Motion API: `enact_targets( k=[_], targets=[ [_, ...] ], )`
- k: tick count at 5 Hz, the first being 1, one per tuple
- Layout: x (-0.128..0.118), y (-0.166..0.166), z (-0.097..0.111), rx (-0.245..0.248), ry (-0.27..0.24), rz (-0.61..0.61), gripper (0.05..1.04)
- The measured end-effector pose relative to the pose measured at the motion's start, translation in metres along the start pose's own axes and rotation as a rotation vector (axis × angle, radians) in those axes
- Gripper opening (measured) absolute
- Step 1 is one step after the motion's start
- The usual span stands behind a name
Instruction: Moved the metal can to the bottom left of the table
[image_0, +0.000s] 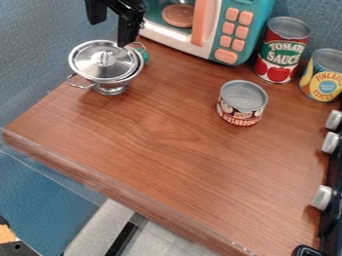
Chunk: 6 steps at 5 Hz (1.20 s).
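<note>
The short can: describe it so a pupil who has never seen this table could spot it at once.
On the brown wooden table, find the teal toy microwave. Nearer the camera than its buttons stands the short can, grey-topped. It is squatter than the red can and yellow can behind it.

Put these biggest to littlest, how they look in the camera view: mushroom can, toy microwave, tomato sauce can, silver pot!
1. Toy microwave
2. Silver pot and tomato sauce can: too close to rank
3. Mushroom can
</note>
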<state>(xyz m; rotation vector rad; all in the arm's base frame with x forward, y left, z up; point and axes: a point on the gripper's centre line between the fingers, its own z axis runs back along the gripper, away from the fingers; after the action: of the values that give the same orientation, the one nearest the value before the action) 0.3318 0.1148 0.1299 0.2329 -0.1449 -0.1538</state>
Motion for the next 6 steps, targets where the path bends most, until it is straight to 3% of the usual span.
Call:
enact_targets(
  k=[1,2,3,4,5,6],
  targets=[
    [-0.001,-0.004,-0.01,-0.017,0.027,-0.006,1.001],
    [0.016,-0.045,-0.004,-0.057,-0.006,-0.15,1.001],
    [0.035,-0.085,0.016,-0.069,-0.063,-0.294,1.0],
    [0.054,-0.118,0.043,-0.137,-0.179,-0.346,1.0],
    [0.074,-0.141,0.066,-0.162,-0.244,-0.396,1.001],
    [0.091,-0.168,0.044,-0.25,-0.249,-0.502,1.0]
  ],
)
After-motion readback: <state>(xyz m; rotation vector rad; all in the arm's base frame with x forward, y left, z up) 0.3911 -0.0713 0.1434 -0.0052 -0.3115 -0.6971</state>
